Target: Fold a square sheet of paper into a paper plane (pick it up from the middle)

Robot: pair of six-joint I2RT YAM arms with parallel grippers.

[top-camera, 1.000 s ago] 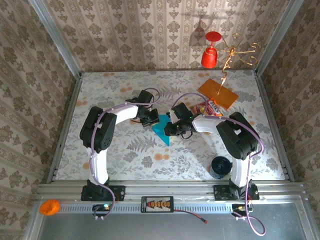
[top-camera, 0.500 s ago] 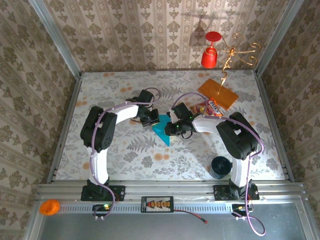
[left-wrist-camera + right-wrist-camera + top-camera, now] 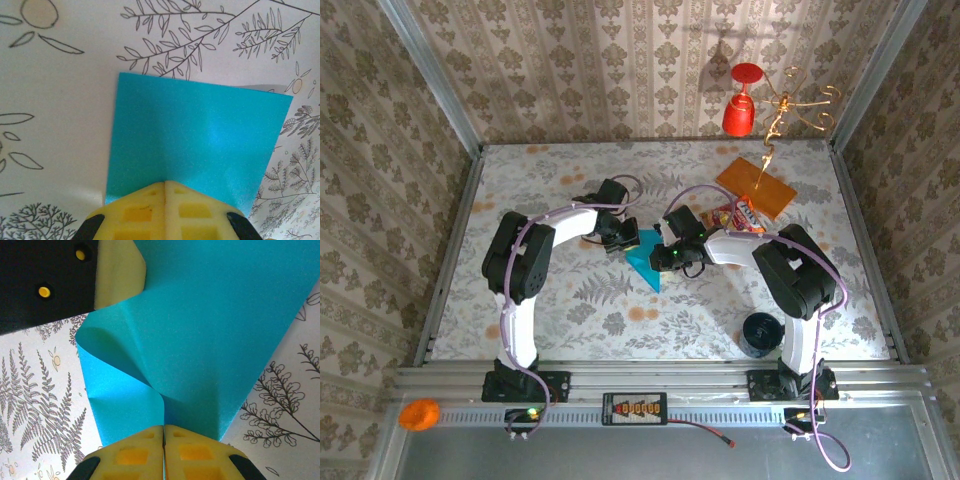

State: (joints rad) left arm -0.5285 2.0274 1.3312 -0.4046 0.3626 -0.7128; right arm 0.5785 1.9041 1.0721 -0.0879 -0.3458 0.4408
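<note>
- While both arms meet over the middle of the table [image 3: 540, 310], the sheet of paper [image 3: 646, 260] lies between them as a teal wedge whose tip points toward the near edge.
- The left gripper [image 3: 165, 200] is clenched on one edge of the sheet. From its wrist camera the paper spreads flat on the table beyond the pads, and a grey sliver of shadow peeks out at the far right corner.
- The right gripper [image 3: 164, 442] is pinched on the opposite side. There the paper lifts off the table and bends into a soft, uncreased roll beside the left gripper's black body.
- I judge this to be the middle of a fold. One arm anchors the sheet while the other brings a flap over, and the paper is not yet a finished dart.
- The next move probably calls for the right arm to lay the raised flap down in line with the layer beneath. The roll would then need pressing into a sharp crease while the left grip keeps the sheet from sliding.
- The thin paper may buckle or skew if the two arms pull against each other.
</note>
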